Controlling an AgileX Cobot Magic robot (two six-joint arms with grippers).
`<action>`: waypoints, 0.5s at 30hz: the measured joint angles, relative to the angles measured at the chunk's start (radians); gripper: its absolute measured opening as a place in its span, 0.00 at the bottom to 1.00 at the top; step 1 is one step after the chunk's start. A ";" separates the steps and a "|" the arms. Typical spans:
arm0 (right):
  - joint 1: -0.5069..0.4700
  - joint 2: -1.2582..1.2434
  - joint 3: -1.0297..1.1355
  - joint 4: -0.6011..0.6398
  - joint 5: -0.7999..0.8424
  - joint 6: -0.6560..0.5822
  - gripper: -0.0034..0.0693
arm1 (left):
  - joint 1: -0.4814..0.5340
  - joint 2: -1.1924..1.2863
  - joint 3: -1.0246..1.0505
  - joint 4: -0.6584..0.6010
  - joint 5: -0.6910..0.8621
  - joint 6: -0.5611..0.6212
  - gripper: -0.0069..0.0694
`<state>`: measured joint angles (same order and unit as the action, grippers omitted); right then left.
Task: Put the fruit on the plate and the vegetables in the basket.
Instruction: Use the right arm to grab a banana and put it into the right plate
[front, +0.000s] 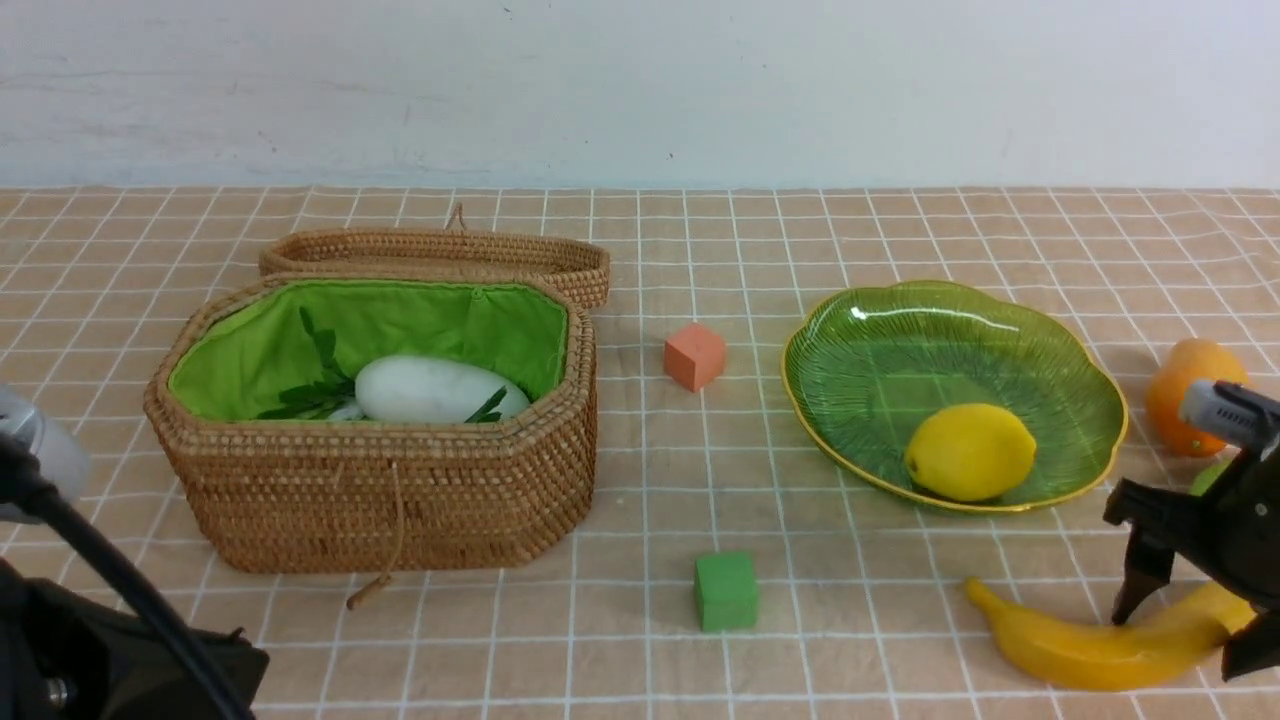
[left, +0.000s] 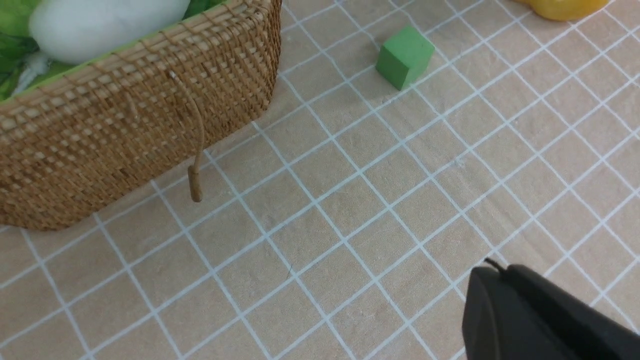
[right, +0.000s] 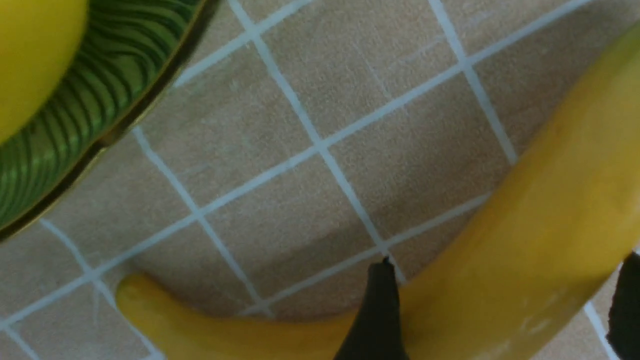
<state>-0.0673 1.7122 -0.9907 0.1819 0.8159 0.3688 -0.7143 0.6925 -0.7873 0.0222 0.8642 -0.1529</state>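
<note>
Front view: the basket (front: 380, 500) sat left of centre with its lid (front: 440, 255) flipped open and lying behind it. The white radish (front: 430, 388) lay inside on the green lining, with dark green leaves (front: 315, 385) beside it. The plate (front: 1000, 330) was right of centre, and the lemon (front: 970, 452) rested in its near part. The mango (front: 1190, 385) stood on the cloth at the far right, outside the plate. The banana (front: 1070, 650) lay on the cloth at lower right. The right gripper (front: 1180, 640) was down over it with one finger on either side, jaws spread. A salmon cube (front: 694, 356) sat mid-frame and a green cube (front: 727, 591) lower centre. The left arm (front: 60, 560) sat in the lower left corner.

Left wrist view: the basket (left: 125, 125) with the radish (left: 100, 25) filled the upper left and the green cube (left: 405, 57) the upper centre. Only one black finger of the left gripper (left: 525, 310) showed at lower right, so whether it was wide or narrow could not be told.

Right wrist view: the banana (right: 565, 190) ran across the lower right between the fingers of the right gripper (right: 505, 280). Whether the pads pressed it was unclear. The plate (right: 75, 135) rim and the lemon (right: 35, 55) were at upper left.
</note>
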 joint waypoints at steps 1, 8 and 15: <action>0.000 0.020 0.000 0.003 -0.003 0.000 0.81 | 0.000 0.000 0.000 0.001 -0.007 0.000 0.07; -0.002 0.067 -0.010 -0.006 -0.009 -0.046 0.51 | 0.000 0.000 0.000 0.001 -0.057 0.004 0.07; -0.002 0.020 -0.057 -0.003 0.089 -0.161 0.48 | 0.000 0.000 0.000 0.001 -0.113 0.026 0.07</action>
<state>-0.0692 1.7322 -1.0477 0.1786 0.9047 0.2078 -0.7143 0.6925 -0.7873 0.0231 0.7511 -0.1269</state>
